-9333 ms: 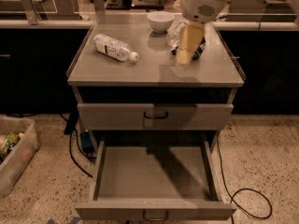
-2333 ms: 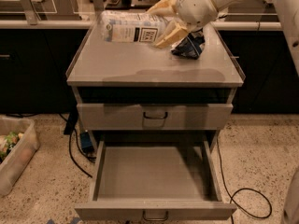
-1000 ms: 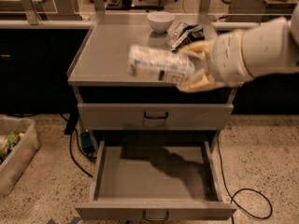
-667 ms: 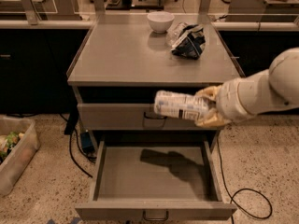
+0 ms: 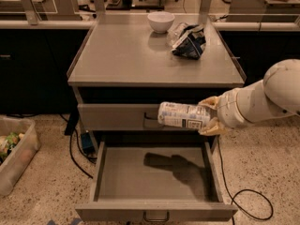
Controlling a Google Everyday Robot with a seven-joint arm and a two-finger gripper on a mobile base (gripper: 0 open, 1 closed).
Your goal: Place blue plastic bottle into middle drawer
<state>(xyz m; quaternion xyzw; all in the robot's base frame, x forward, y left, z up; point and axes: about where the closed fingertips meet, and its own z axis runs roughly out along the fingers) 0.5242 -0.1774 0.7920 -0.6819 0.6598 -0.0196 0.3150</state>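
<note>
My gripper (image 5: 210,116) is shut on the blue plastic bottle (image 5: 183,115), holding it on its side by the right end, in front of the closed top drawer's face. The bottle hangs above the back of the open middle drawer (image 5: 154,173), a wide grey tray with a flat floor and a small dark loop handle at its front. The bottle's shadow falls on the drawer floor. My white arm (image 5: 262,97) comes in from the right.
A white bowl (image 5: 161,21) and a dark blue and white snack bag (image 5: 190,42) sit at the back of the cabinet top (image 5: 122,55). A plastic bin (image 5: 14,149) stands on the floor at left. Cables lie on the floor at both sides.
My gripper lifted the bottle off the cabinet top, carried it forward and down past the front edge, and now holds it lower, just over the open drawer.
</note>
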